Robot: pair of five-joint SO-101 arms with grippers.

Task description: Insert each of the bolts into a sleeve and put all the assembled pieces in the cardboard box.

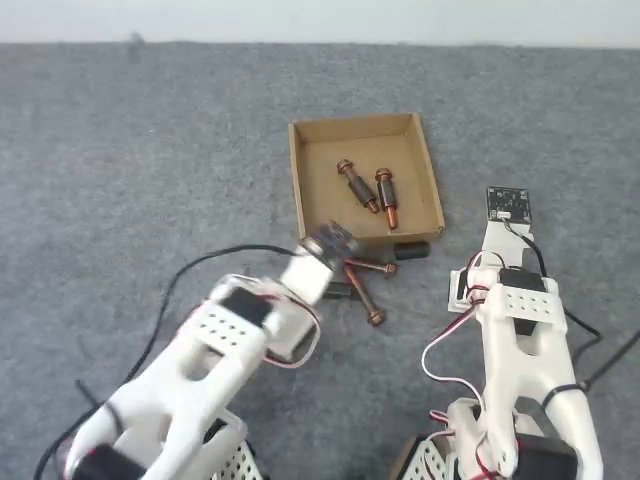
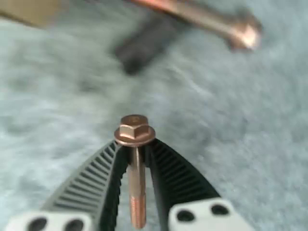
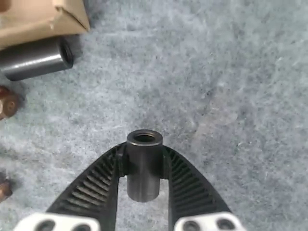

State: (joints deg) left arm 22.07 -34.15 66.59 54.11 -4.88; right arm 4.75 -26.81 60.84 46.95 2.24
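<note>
My left gripper is clamped on a copper bolt under its head and my right gripper on a black sleeve, bore free, ready for inserting.

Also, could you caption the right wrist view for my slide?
Right pincer grips a dark cylindrical metal sleeve over grey carpet, another sleeve lying beside the cardboard box.

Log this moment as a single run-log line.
left claw: shut on bolt | right claw: shut on sleeve | box: two assembled pieces inside | outside: loose bolts, spare sleeve
</note>
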